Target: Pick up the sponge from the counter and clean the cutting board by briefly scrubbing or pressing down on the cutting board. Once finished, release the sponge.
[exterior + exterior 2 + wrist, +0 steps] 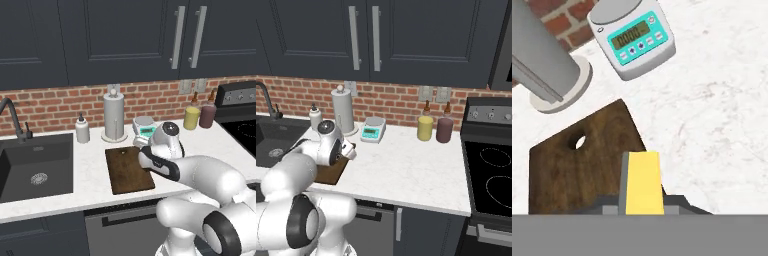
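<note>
Hand view: pincer [643,210] grips sponge [643,182] (yellow) over cutting board [577,170].

A white marbled counter [95,172] carries a dark cutting board [127,170], paper-towel holder [114,117], kitchen scale [145,127], soap bottle [82,129] and two jars [192,118].

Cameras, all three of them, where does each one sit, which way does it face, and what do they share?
Left base view: behind the arm to its left, looking forward and down at the counter, sink and cutting board; white arm rises lower right.
Right base view: behind to its right, facing the counter and stove; arm lower left.
Hand view: on the hand, looking along the tool, shut on the sponge over the board's edge.
Shared: cutting board, scale, paper towel holder.
</note>
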Robot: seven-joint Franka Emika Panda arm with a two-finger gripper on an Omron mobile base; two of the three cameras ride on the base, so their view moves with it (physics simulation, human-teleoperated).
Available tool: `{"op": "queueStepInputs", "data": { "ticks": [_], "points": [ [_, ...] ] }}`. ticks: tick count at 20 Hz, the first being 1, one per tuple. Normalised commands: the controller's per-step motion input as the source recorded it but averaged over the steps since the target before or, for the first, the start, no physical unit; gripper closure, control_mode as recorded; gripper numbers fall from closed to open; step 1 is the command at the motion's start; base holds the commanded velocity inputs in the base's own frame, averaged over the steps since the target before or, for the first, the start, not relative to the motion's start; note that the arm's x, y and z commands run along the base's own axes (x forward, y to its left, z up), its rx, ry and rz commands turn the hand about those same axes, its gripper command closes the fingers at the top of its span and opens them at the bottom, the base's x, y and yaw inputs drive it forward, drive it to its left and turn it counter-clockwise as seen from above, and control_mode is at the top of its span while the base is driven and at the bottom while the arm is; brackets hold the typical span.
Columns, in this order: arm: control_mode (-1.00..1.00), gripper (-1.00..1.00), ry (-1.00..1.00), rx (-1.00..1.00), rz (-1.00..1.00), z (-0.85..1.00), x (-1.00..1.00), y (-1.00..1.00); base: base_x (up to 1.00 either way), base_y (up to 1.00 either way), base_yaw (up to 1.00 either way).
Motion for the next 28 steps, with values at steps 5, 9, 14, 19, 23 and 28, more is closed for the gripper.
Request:
{"op": "queueStepInputs", "data": {
  "ticks": [5, 9, 14, 19, 23, 28],
  "points": [
    [-1.00, 1.00, 0.11, 0.00, -0.20, 0.00, 0.00, -0.96, 0.00, 0.00, 0.00],
    [-1.00, 1.00, 0.07, 0.00, -0.20, 0.00, 0.00, -0.83, 0.00, 0.00, 0.00],
    [-1.00, 1.00, 0.00, -0.01, -0.16, -0.01, 0.00, -0.56, 0.00, 0.00, 0.00],
    [-1.00, 1.00, 0.00, -0.03, -0.09, -0.16, 0.00, -0.16, 0.00, 0.00, 0.00],
    [-1.00, -1.00, 0.00, -0.07, -0.06, -0.32, 0.00, 0.00, 0.00, 0.00, 0.00],
    [-1.00, -1.00, 0.00, -0.05, -0.05, -0.17, 0.00, -0.02, 0.00, 0.00, 0.00]
  ]
}}
